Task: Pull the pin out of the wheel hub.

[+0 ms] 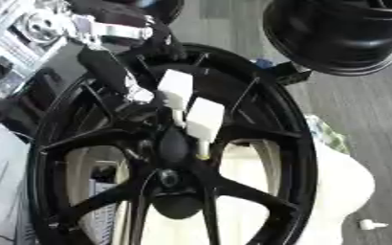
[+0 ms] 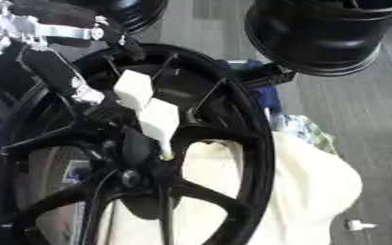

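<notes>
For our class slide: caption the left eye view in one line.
Robot's left hand reaches open black fingers towards a white-headed pin in the black wheel hub.

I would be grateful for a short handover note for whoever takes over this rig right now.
Left hand: comes in from the upper left, its open black fingers just short of the white-headed pins in the black spoked wheel hub; they do not grip yet.
Right hand: out of view.
Pin: either white block-headed piece standing in the hub may be it, apparently not yet out.
Left: grasp the pin and pull it out.

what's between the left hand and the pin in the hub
Nothing visible. The left hand is over the wheel hub, but its black fingertips are still short of the white-headed pins. No spoke crosses between them.
</notes>
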Robot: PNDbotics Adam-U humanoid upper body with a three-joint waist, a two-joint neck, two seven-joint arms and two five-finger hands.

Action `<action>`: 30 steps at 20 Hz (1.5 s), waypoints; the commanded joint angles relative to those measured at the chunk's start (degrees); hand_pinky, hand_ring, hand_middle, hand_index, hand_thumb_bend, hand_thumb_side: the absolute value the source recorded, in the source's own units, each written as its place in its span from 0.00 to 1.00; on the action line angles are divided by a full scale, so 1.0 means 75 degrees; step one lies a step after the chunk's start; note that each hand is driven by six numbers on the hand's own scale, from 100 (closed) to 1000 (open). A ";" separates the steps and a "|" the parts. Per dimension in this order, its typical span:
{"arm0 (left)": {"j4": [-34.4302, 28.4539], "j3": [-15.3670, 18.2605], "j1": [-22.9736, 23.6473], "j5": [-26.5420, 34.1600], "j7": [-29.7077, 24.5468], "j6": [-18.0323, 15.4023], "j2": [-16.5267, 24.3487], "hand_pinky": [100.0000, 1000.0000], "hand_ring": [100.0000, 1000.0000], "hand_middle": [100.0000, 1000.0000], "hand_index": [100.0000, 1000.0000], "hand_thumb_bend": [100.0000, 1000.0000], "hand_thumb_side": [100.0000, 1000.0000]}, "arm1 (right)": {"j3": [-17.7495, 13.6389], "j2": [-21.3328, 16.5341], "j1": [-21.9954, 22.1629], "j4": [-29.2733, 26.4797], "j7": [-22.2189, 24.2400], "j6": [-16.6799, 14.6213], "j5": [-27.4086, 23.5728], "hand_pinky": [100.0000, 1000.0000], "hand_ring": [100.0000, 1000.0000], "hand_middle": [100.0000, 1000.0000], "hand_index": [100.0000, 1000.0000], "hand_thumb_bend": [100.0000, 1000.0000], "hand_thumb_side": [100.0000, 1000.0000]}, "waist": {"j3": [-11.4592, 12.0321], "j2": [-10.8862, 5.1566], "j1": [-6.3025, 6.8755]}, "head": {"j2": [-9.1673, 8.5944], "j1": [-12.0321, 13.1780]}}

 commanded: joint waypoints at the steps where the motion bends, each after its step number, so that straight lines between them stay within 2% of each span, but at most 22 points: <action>1: 0.0063 0.0079 -0.0150 -0.0108 0.0002 -0.0027 0.0023 0.85 0.85 0.77 0.90 0.32 0.47 | -0.0118 -0.0123 -0.0074 -0.0070 -0.0784 0.0722 -0.0061 0.57 0.56 0.58 0.66 0.20 0.13 | -0.0023 -0.0125 0.0013 | -0.0142 0.0046; 7: 0.0201 0.0026 -0.0162 -0.0004 -0.0102 -0.0052 -0.0079 0.83 0.82 0.73 0.88 0.29 0.48 | -0.0199 -0.0034 -0.0067 -0.0070 -0.0784 0.0719 -0.0091 0.57 0.56 0.58 0.66 0.20 0.13 | -0.0044 -0.0097 0.0025 | -0.0140 0.0058; 18: 0.0326 -0.0025 -0.0138 -0.0065 -0.0324 -0.0063 -0.0171 0.81 0.78 0.69 0.86 0.24 0.42 | -0.0337 0.0095 -0.0052 -0.0070 -0.0784 0.0661 -0.0124 0.56 0.56 0.58 0.65 0.19 0.13 | -0.0098 -0.0053 0.0010 | -0.0192 0.0099; 22: 0.0357 -0.0033 -0.0117 -0.0069 -0.0340 -0.0069 -0.0190 0.78 0.71 0.58 0.80 0.16 0.36 | -0.0381 0.0120 -0.0041 -0.0070 -0.0784 0.0642 -0.0117 0.56 0.56 0.58 0.65 0.20 0.13 | -0.0104 -0.0049 0.0002 | -0.0196 0.0094; 26: 0.0306 -0.0043 -0.0124 0.0123 -0.0259 0.0013 -0.0197 0.74 0.62 0.47 0.72 0.05 0.36 | -0.0450 0.0174 -0.0014 -0.0070 -0.0784 0.0652 -0.0140 0.56 0.56 0.58 0.65 0.20 0.13 | -0.0093 -0.0054 0.0000 | -0.0205 0.0103; 29: 0.0276 -0.0040 -0.0130 0.0397 -0.0123 0.0150 -0.0210 0.71 0.56 0.41 0.65 0.00 0.33 | -0.0493 0.0217 0.0019 -0.0070 -0.0784 0.0670 -0.0147 0.56 0.56 0.58 0.65 0.20 0.13 | -0.0096 -0.0063 0.0000 | -0.0205 0.0105; 30: 0.0264 -0.0041 -0.0134 0.0482 -0.0081 0.0200 -0.0208 0.70 0.54 0.38 0.63 0.00 0.36 | -0.0509 0.0230 0.0030 -0.0070 -0.0784 0.0682 -0.0150 0.56 0.56 0.58 0.65 0.18 0.13 | -0.0098 -0.0066 -0.0001 | -0.0205 0.0105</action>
